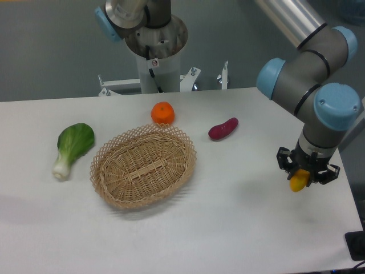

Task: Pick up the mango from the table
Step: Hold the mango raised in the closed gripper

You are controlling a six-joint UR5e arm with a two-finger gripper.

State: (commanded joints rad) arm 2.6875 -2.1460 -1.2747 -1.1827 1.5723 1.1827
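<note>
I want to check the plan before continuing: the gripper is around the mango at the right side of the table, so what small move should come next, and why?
Probably a short, straight lift. The gripper appears shut on the mango, whose yellow end shows below the fingers, well above the table. Rising further first would confirm that the grip holds. The fruit already clears the surface.
</note>
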